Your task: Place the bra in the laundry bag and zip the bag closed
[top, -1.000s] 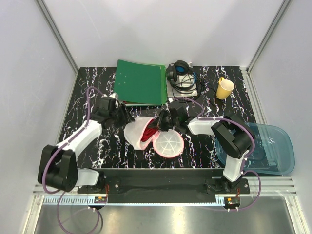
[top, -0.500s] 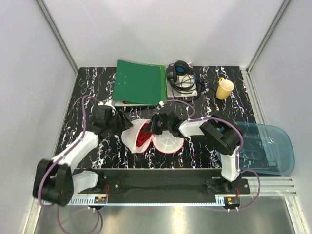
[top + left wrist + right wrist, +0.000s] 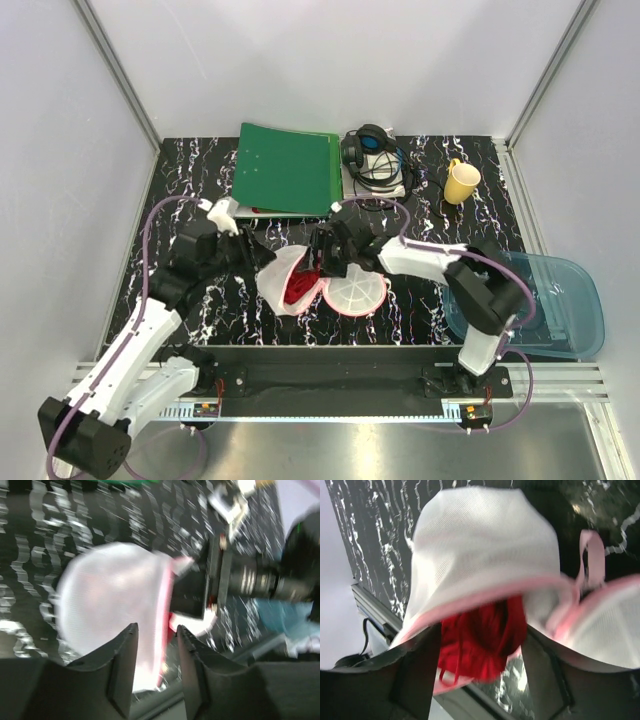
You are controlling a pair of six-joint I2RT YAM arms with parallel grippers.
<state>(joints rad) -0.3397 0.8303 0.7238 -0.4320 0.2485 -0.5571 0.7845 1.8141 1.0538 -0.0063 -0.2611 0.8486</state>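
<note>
The white mesh laundry bag (image 3: 282,283) lies open like a clamshell mid-table, its left half (image 3: 485,545) raised and its round ribbed half (image 3: 356,293) flat. The red bra (image 3: 300,284) sits bunched in the mouth, under the pink rim (image 3: 485,640). My right gripper (image 3: 322,258) reaches into the opening from the right. Its jaws (image 3: 481,632) stand wide apart with the bra between them. My left gripper (image 3: 262,255) is at the raised half's left edge. In the blurred left wrist view its jaws (image 3: 156,629) are apart, with the bag's pink rim (image 3: 164,605) running between them.
A green folder (image 3: 288,168), headphones on a box (image 3: 372,158) and a yellow mug (image 3: 461,182) stand along the back of the black marbled table (image 3: 180,190). A translucent blue tray (image 3: 560,300) hangs off the right edge.
My right gripper has opened and the bra now rests in the bag's mouth. My left gripper has risen, its jaws narrowing.
</note>
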